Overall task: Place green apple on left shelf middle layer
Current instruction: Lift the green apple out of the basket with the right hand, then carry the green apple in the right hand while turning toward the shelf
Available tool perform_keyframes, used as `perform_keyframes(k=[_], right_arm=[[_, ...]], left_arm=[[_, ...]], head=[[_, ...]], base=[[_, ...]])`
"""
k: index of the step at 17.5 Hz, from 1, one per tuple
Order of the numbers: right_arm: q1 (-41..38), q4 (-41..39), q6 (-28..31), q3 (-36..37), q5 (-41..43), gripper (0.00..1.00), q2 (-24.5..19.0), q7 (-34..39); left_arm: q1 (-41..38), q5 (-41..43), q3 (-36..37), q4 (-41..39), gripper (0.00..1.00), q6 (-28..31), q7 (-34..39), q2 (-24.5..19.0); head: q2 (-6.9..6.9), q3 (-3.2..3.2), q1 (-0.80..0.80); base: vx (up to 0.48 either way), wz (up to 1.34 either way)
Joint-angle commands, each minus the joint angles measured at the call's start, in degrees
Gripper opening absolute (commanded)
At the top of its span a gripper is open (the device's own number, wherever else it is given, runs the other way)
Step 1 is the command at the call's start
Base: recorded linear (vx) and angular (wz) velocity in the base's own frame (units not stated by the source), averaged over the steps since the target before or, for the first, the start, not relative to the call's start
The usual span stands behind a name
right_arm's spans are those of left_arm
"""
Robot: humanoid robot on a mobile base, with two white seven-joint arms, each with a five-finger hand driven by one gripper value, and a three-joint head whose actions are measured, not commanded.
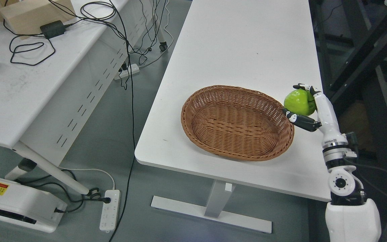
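The right hand (302, 107) is closed around the green apple (299, 102): one dark-tipped finger (306, 88) is curled over the top of the fruit and the thumb (297, 120) is pressed in from below, so the apple is pinched between them. The arm is seen rising from the lower right corner of the picture, with the wrist upright. The apple is held up off the table (240, 50), near its right edge and just beside the right rim of the wicker basket (237, 122). Whether the apple is directly over the table top or slightly past its edge cannot be told from this view.

The basket is seen lying empty near the front edge of the table, its long side set at a slant. To the left, across a strip of grey floor, a second table (18, 87) is seen with cables and a cardboard box on it. At the far right, dark metal framing (364, 47) is partly visible; no shelf layers can be made out there.

The pickup is judged to be done, and the carrying step is in hand. The left shelf is not seen in this view, so a turn or a drive of the base is likely called for next, with the grip kept firm, before the apple can be raised to the middle layer and set down.
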State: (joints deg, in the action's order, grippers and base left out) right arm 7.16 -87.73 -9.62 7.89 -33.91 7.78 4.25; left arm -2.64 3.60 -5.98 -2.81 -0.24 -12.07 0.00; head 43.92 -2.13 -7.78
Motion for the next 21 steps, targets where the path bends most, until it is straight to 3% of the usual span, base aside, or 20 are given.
perform_keyframes(k=[1,5,10,21], right_arm=[[-7.33,-4.37,0.22,7.31,0.68,0.0,-6.78,-8.98],[-8.66,-6.83,0.22,6.7,0.86,0.0,-6.78,-10.4],[-12.52,-7.19,0.3,-0.67,0.95,0.0,-6.78,-13.12],[-12.79,-10.97,0.22,-0.25,5.6,0.0,-6.78,-13.48]], left_arm=[[0.0,0.0,0.0,0.0,1.0,-0.02,0.03,-1.0],[0.0,0.0,0.0,0.0,1.0,-0.02,0.03,-1.0],[0.0,0.0,0.0,0.0,1.0,-0.02,0.03,-1.0],[0.0,0.0,0.0,0.0,1.0,-0.02,0.03,-1.0]], head=[[0.0,0.0,0.0],[0.0,0.0,0.0],[0.0,0.0,0.0],[0.0,0.0,0.0]], base=[[0.0,0.0],[0.0,0.0],[0.0,0.0],[-0.016,0.0]])
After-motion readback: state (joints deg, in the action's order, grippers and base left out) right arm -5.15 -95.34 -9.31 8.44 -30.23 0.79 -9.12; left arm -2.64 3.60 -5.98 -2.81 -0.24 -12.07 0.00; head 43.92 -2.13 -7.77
